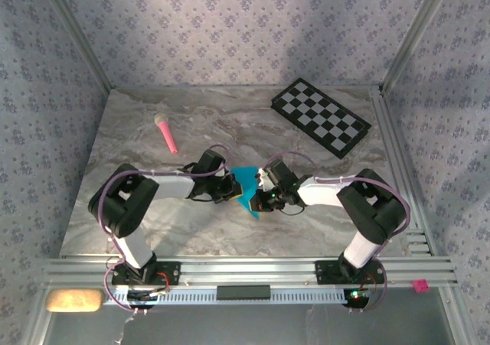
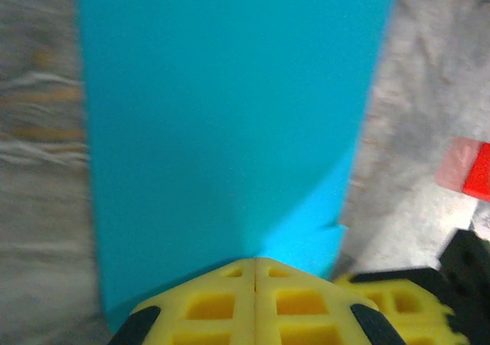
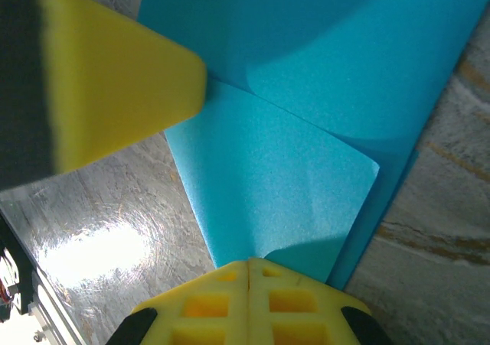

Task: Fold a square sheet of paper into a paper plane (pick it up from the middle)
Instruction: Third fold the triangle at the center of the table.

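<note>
grips with the left claw [image 2: 255, 272], yellow foam pads pressed flat together, on one edge of the thin, bright cyan-blue square sheet of paper [image 2: 230, 115]. grips likewise with the right claw [image 3: 249, 272], same yellow pads shut, on the opposite side, over a folded flap doubled onto the layer beneath. nearly meets tip to tip in the overhead view, with the paper spanning the short gap between.

holds the sheet over the middle of the grey marble-patterned tabletop [image 1: 199, 230], already partly folded into a narrowing, pointed shape. cannot tell whether lifted clear or brushing the surface.

handles, by the look of it, as something almost weightless and limp. sags or flutters if held from one corner, creases for good wherever pinched hard, and tears if pulled between two closed claws. slides easily on smooth marble, so awkward to lift when lying flat. takes hold best on the doubled layers near the centre crease, likely the stiffest part, and on folded edges rather than loose flaps, with only light tension between the two grips.

leaves well apart, toward the far side, a pink stick with a pale rounded tip [image 1: 166, 132] on the left and a black-and-white checkered board [image 1: 321, 117] on the right, both clear of the paper.
</note>
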You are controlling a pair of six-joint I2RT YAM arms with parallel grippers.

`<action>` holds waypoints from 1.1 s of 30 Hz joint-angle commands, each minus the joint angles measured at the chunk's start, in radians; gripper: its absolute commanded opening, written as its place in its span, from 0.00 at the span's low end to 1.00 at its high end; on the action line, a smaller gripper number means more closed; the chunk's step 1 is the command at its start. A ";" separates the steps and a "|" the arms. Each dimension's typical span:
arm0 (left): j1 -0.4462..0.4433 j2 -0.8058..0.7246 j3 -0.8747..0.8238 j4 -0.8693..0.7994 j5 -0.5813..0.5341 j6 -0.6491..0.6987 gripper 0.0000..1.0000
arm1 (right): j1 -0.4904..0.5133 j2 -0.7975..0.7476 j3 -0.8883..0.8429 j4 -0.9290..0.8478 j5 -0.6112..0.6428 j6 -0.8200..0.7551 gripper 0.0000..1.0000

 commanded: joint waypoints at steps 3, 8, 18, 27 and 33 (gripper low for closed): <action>0.071 0.038 -0.032 0.012 0.003 0.070 0.08 | -0.013 0.038 -0.016 -0.172 0.104 -0.026 0.02; 0.136 0.041 -0.035 -0.013 0.018 0.140 0.10 | -0.016 0.036 -0.017 -0.182 0.108 -0.034 0.01; 0.150 -0.098 -0.049 -0.027 0.030 0.148 0.14 | -0.019 0.044 -0.009 -0.176 0.094 -0.059 0.01; 0.012 -0.139 -0.066 0.046 0.066 0.094 0.15 | -0.022 0.043 0.012 -0.199 0.100 -0.055 0.01; -0.001 -0.042 -0.076 0.085 0.034 0.123 0.13 | -0.021 0.042 0.011 -0.192 0.095 -0.055 0.01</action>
